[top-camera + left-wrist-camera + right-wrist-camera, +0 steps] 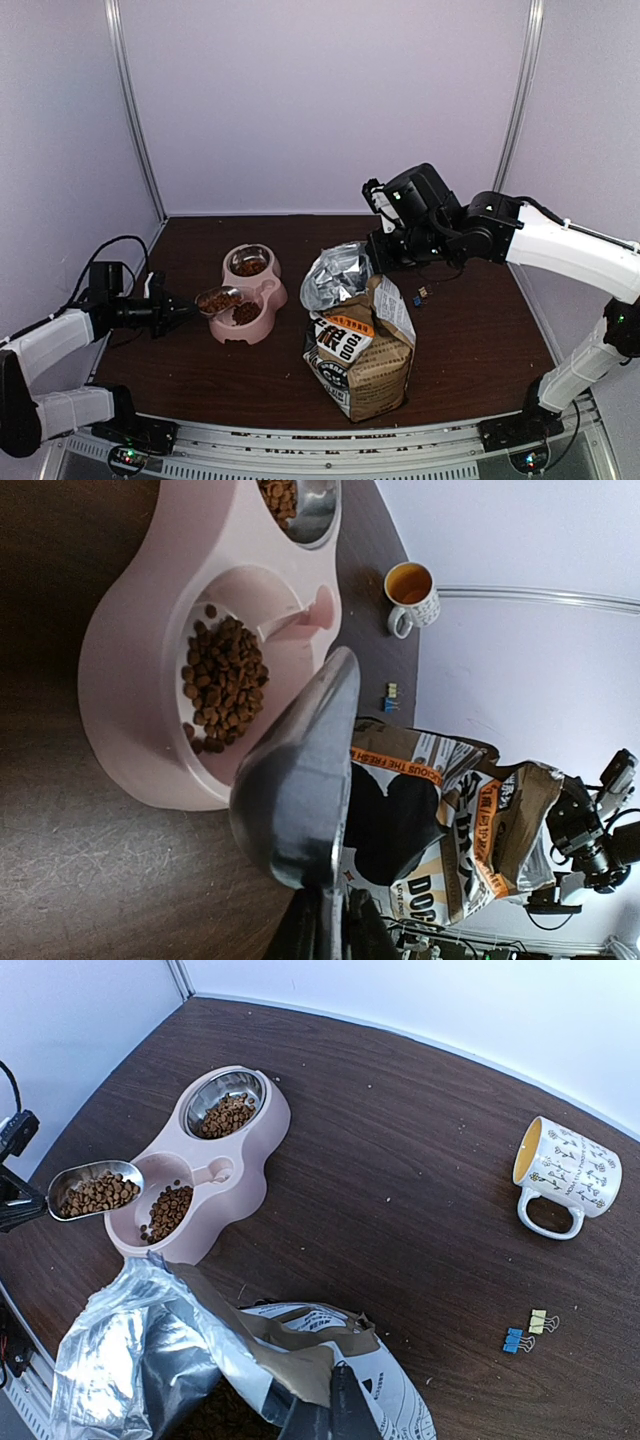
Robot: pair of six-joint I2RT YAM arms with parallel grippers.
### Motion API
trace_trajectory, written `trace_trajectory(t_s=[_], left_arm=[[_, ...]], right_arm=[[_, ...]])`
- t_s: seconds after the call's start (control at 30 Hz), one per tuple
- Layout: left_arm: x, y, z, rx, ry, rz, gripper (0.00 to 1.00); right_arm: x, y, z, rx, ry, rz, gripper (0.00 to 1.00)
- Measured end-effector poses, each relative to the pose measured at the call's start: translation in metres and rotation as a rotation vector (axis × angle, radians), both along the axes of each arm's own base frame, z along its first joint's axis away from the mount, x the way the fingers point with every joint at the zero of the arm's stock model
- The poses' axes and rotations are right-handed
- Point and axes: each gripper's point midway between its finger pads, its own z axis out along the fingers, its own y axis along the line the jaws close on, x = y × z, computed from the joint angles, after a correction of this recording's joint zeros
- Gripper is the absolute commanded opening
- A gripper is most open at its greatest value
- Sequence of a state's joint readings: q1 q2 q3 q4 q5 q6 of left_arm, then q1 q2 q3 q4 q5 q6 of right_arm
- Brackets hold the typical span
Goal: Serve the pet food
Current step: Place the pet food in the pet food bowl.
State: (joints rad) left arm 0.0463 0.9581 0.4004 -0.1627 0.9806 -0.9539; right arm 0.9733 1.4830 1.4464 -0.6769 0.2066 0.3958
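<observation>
**A:** Since the right jaws are pinched shut on the rim of the kraft-brown paper dog-food bag point(365, 365), guessing that's to keep it open?

**B:** Yep, and the left jaws clamp narrow on the silver metal scoop point(218, 299), held level so the small dark brown kibble point(95, 1195) just ahead of them doesn't spill short of the pink plastic double bowl point(250, 1175).

The pet food point(96, 1194) is small, dark brown dry kibble, seen in 4 places. 1 loose heap fills the silver scoop point(85, 1171), which sits level at the edge of the pink double bowl point(240, 1192). A heap lies in the bowl's near well. A small heap sits in its far steel well. More shows dark inside the open bag point(120, 1360).
</observation>
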Motion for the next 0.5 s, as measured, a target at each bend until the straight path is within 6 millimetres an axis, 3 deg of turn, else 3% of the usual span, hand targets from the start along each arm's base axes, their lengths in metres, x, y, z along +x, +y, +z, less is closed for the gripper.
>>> trace_trajectory(t_s=[0.27, 0.5], left_arm=[[-0.003, 0.005, -0.014, 0.064, 0.019, -0.016, 0.0], [-0.001, 0.009, -0.013, 0.122, 0.012, -0.023, 0.0]], right_arm=[[0.0, 0.0, 0.0, 0.0, 0.0, 0.0, 0.0], [0.001, -0.001, 0.0, -0.001, 0.0, -0.002, 0.0]])
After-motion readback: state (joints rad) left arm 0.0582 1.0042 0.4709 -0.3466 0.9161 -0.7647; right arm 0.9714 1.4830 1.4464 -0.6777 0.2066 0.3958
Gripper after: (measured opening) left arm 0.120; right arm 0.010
